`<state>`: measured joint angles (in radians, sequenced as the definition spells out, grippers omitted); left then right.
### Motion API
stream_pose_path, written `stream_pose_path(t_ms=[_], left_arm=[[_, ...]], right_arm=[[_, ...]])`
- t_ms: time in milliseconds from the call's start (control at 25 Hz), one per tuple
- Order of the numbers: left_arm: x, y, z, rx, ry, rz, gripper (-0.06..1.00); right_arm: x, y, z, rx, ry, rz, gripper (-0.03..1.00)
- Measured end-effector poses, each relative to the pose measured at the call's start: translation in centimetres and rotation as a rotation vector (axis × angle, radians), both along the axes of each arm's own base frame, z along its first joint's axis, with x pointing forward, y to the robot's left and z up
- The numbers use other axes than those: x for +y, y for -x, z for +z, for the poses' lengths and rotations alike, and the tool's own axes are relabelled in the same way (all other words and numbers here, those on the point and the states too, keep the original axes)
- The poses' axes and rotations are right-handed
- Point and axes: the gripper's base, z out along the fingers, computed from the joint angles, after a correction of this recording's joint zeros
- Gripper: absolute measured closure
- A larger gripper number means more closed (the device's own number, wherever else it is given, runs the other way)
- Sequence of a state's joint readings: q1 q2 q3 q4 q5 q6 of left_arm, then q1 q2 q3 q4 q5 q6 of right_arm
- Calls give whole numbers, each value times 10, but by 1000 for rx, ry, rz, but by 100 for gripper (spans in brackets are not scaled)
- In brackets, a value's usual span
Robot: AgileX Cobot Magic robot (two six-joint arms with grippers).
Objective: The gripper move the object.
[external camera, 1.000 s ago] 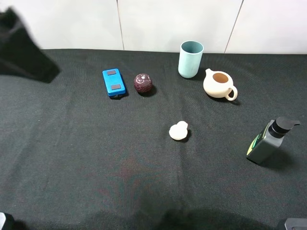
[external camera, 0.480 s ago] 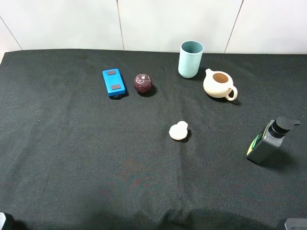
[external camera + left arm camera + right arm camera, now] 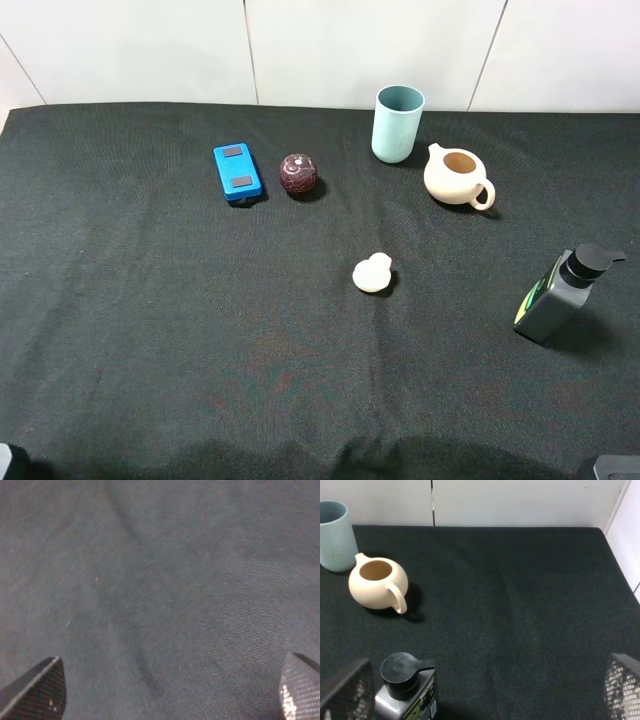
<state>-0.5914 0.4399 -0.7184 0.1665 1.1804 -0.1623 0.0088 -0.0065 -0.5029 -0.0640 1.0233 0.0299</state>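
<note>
The object, a small cream teapot (image 3: 455, 178) with a loop handle and brown inside, stands lidless at the back right of the black cloth; the right wrist view shows the teapot (image 3: 375, 582) too. My right gripper (image 3: 485, 690) is open, its fingertips (image 3: 347, 690) wide apart, well short of the teapot, with nothing held. My left gripper (image 3: 167, 690) is open over bare cloth, its fingertips (image 3: 37, 690) far apart. Neither gripper's fingers show in the high view.
A light-blue cup (image 3: 398, 122) stands just behind the teapot. A white gourd-shaped lump (image 3: 372, 273) lies mid-table. A blue device (image 3: 237, 172) and a dark red ball (image 3: 298, 174) sit at the back left. A grey pump bottle (image 3: 560, 295) stands at the right.
A dark blurred arm at the upper left of the high view one second ago has gone out of that view. The things on the cloth have not moved.
</note>
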Motion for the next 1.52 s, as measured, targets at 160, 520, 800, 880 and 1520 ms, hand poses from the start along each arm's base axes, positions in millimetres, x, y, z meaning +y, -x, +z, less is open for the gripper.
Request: stream_pose_path(t_ms=[160, 520, 800, 880, 1520], left_arm=[[12, 15, -13, -55, 32, 92, 4], [18, 40, -41, -187, 47, 211, 4], [13, 49, -51, -290, 30, 238, -1], [12, 52, -51, -311, 26, 250, -2], [9, 53, -51, -319, 12, 226, -3]], right_arm=[[0, 0, 0, 0, 0, 0, 27], [0, 0, 0, 0, 0, 0, 27], [0, 0, 0, 0, 0, 0, 27], [0, 0, 0, 0, 0, 0, 27], [0, 0, 0, 0, 0, 0, 27]])
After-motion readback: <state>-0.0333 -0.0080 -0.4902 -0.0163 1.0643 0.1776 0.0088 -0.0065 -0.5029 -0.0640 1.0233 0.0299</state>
